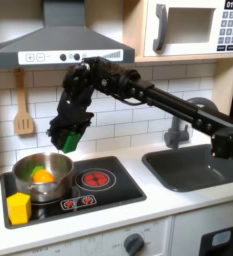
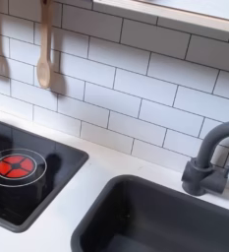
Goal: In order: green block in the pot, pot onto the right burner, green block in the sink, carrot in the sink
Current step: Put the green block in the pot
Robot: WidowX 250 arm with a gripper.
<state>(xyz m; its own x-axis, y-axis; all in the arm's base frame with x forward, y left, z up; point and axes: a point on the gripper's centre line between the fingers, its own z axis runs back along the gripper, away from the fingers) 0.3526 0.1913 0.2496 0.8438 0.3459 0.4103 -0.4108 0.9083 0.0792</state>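
In the first exterior view the steel pot (image 1: 43,170) stands on the left burner of the black stovetop. An orange carrot (image 1: 43,177) lies inside it. My gripper (image 1: 71,141) hangs just above the pot's back right rim, pointing down and shut on the small green block (image 1: 74,142), which shows between the black fingers. The dark grey sink (image 1: 193,168) is set in the white counter at the first exterior view's right, and it also appears in the second exterior view as a dark basin (image 2: 155,221) beside its curved faucet (image 2: 210,156).
A yellow block (image 1: 19,207) sits at the stovetop's front left corner. The right burner (image 1: 95,180) glows red and bare, as the burner (image 2: 13,165) does in the second exterior view. Wooden utensils (image 2: 45,49) hang on the tiled wall. A range hood (image 1: 58,45) overhangs the stove.
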